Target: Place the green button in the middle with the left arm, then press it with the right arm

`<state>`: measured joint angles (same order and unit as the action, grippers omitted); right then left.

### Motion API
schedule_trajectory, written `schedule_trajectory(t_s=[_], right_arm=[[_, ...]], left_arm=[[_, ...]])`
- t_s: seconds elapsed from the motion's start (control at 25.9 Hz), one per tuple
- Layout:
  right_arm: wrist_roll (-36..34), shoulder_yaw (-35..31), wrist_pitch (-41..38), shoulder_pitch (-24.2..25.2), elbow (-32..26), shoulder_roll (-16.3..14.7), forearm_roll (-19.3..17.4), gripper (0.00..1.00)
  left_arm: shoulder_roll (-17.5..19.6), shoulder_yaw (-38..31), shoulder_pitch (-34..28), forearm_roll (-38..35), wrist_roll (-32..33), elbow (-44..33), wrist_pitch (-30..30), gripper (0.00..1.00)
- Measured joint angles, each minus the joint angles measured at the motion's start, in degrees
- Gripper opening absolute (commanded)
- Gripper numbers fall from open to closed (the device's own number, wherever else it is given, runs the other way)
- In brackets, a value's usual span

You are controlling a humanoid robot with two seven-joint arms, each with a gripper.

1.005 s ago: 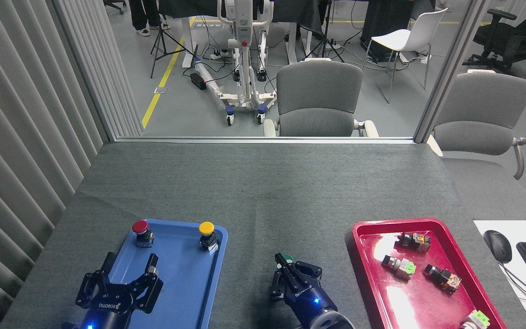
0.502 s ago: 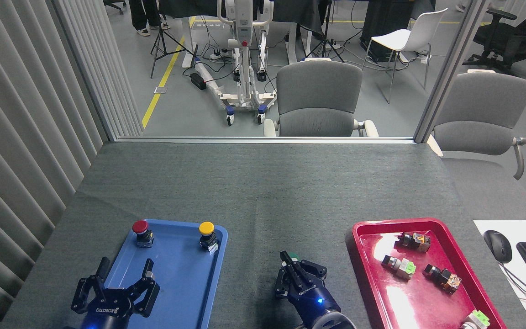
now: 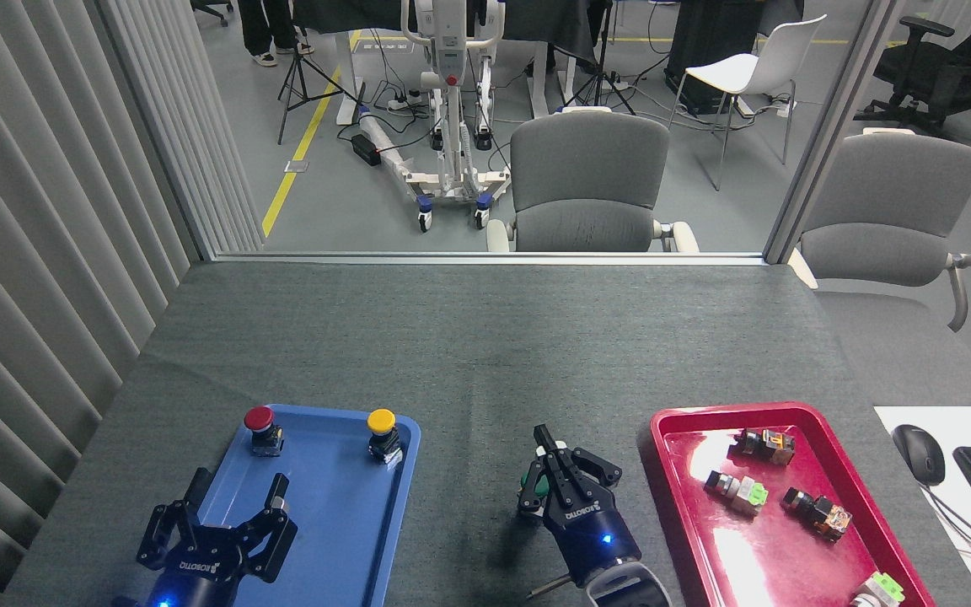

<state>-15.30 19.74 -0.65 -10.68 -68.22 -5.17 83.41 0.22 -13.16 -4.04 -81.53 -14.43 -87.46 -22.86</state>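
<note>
Between both trays, the green button (image 3: 531,483) is already standing on the table (image 3: 485,354), the half-open right claw (image 3: 546,443) is raised above it, not pressing, left claw (image 3: 237,493) open.

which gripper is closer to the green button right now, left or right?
Right. The right gripper sits directly over the green button on the grey cloth between the trays, mostly hiding it. The left gripper hangs open over the blue tray, well off to the button's left.
</note>
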Motion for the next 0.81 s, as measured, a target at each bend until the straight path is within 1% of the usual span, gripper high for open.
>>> schedule_trajectory(t_s=[0.04, 0.15, 0.39, 0.54, 0.81], right_arm=[[0.0, -1.0, 0.1, 0.6, -0.7, -0.1, -0.1, 1.00], [-0.1, -4.9, 0.1, 3.5, -3.3, -0.5, -0.2, 1.00], [-0.2, -11.4, -0.2, 9.7, -7.9, -3.1, -0.2, 1.00], [-0.2, -14.0, -0.3, 13.5, -10.3, -4.7, -0.6, 1.00], [-0.3, -16.5, -0.4, 18.2, -13.7, -6.7, -2.8, 1.00]], left_arm=[[0.0, 0.2, 0.0, 0.0, -0.1, 0.2, 0.1, 1.00], [0.1, 1.2, 0.0, -0.1, -0.7, 0.3, 2.9, 1.00], [0.2, 2.3, -0.1, -0.2, -3.5, 0.1, 6.6, 1.00], [0.3, 2.5, -0.2, -0.2, -4.0, 0.1, 7.7, 1.00], [0.7, 2.5, -0.1, -0.1, -4.1, 0.6, 8.2, 1.00]])
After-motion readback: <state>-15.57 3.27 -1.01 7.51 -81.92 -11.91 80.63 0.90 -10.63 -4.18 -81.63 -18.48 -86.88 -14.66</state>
